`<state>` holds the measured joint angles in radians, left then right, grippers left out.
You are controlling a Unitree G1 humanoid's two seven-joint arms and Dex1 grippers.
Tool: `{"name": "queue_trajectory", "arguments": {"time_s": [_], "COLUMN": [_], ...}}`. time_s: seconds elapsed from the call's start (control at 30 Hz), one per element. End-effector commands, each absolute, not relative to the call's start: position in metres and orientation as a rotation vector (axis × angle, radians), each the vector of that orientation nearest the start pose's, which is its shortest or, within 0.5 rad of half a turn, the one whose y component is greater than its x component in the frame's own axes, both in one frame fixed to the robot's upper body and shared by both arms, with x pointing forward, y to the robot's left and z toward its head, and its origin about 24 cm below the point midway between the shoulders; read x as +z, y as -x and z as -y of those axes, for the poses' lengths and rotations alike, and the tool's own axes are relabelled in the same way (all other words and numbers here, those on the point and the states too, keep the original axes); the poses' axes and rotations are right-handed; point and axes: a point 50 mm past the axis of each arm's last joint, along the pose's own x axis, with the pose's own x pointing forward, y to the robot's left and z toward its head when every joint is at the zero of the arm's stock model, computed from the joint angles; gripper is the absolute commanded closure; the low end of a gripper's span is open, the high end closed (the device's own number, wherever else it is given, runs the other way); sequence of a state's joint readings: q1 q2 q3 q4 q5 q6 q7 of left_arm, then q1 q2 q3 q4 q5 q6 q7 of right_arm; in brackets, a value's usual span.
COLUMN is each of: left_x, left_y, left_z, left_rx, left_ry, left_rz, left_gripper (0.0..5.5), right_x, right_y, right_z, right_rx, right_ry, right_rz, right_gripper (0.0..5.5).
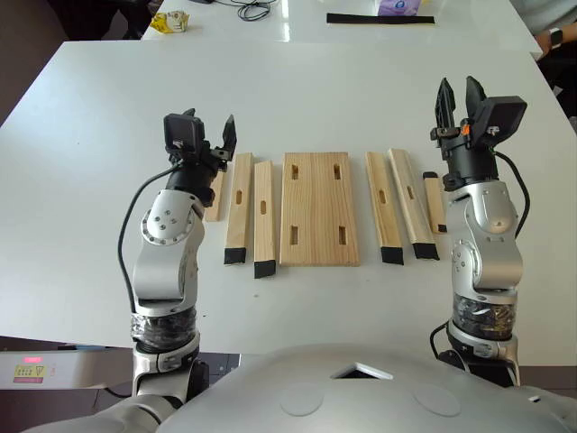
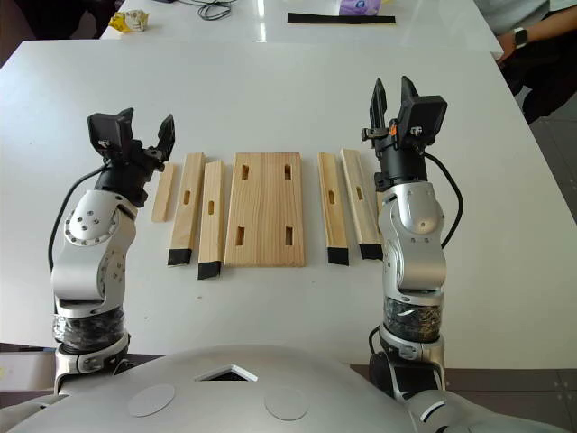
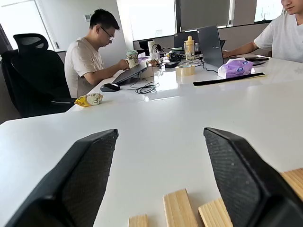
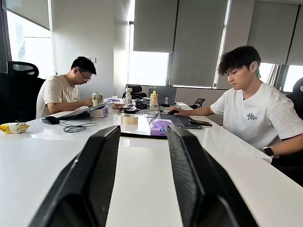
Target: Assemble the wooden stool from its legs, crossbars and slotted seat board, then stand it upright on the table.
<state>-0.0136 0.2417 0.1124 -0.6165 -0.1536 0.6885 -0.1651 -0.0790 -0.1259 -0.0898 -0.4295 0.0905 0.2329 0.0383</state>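
- The slotted seat board lies flat at the middle of the table, its four slots facing up. It looks like stiff, light softwood. It is probably too wide to pinch across, so an edge hold through its thickness, at the near or far short side, seems the best option.
- The left legs lie side by side just left of the board, and the right legs just right of it. All have black caps on their near ends. They are thin, rigid and probably light. Because they lie flat, a pinch across the narrow width near mid-length should keep them from swinging.
- A short left crossbar lies outside the left legs, and a right crossbar outside the right ones, each partly behind an arm. Their smooth wood may slip between hard fingers.
- The left gripper hovers above the far end of the left crossbar, its jaws spread wide and holding nothing.
- The right gripper is raised beyond the right crossbar, its jaws parted and holding nothing.
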Motion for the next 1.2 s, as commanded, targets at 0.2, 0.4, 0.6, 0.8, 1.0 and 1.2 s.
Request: {"name": "queue_trajectory", "arguments": {"time_s": [0.2, 0.4, 0.6, 0.8, 1.0, 1.2], "left_x": [0.147, 0.125, 0.125, 0.121, 0.109, 0.103], "left_y": [-0.227, -0.233, -0.240, -0.241, -0.242, -0.243], "left_z": [-0.207, -0.209, -0.225, -0.225, -0.228, -0.227], "left_rx": [-0.205, -0.205, -0.098, -0.108, -0.088, -0.069], "left_ry": [-0.235, -0.077, -0.056, -0.018, 0.024, 0.013], "left_rz": [-0.310, -0.638, -0.726, -0.752, -0.813, -0.838], "left_gripper": [2.12, 2.12, 2.12, 2.12, 2.12, 2.12], "right_x": [0.135, 0.132, 0.131, 0.129, 0.127, 0.125], "right_y": [-0.238, -0.235, -0.233, -0.230, -0.231, -0.235], "right_z": [0.183, 0.179, 0.180, 0.179, 0.179, 0.179], "right_rx": [-0.071, -0.079, -0.085, -0.092, -0.089, -0.080], "right_ry": [0.073, 0.062, 0.066, 0.061, 0.069, 0.073], "right_rz": [0.261, 0.251, 0.246, 0.238, 0.227, 0.223], "right_gripper": [3.68, 3.68, 3.68, 3.68, 3.68, 3.68]}}
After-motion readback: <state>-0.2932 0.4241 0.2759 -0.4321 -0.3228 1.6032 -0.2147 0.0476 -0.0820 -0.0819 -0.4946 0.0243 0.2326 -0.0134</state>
